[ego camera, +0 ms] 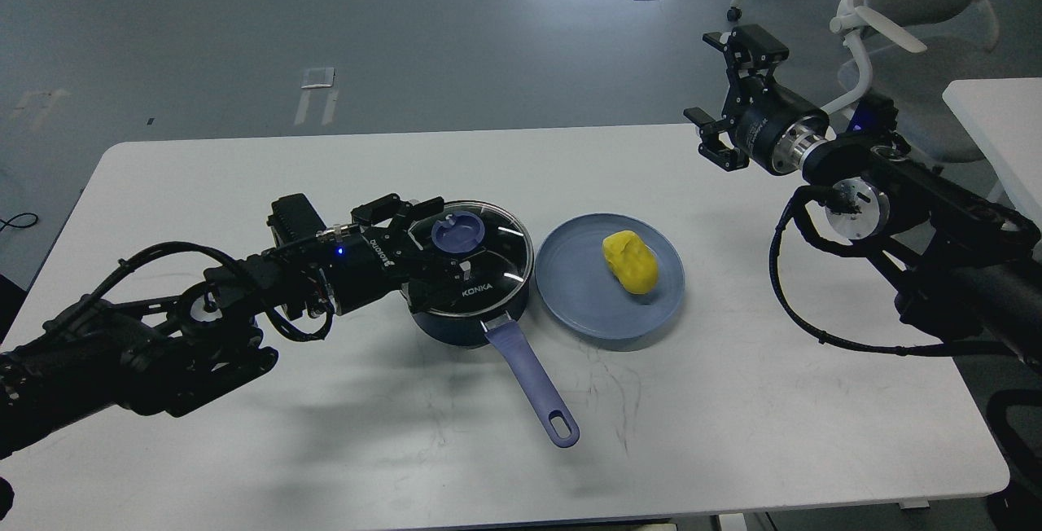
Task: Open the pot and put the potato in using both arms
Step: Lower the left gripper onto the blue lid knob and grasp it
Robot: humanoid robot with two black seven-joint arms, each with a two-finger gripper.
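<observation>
Nearest the lens: left arm's thick links, lower left, running up to the left end effector (423,242), which sits at the left rim of the pot (470,291), over the edge of the glass lid (472,258). Its fingers look spread on either side of the lid's left portion, toward the blue knob (457,234); whether they actually clamp anything cannot be told from this angle.

Pot stands on the white counter (326,449), handle (533,384) pointing toward the camera. Lid appears seated flat on the rim, so the pot is judged not yet opened.

Potato (630,261) lies on the blue plate (570,295), just beside the pot to its right, untouched.

Right end effector (720,87) hangs high above the counter's far right edge, fingers apart, holding nothing, well apart from potato and plate.

Progress, as judged: early. Approach to lid under way only. Left to do: lift lid clear, bring right arm down to potato, grasp, carry over open pot, release inside.
</observation>
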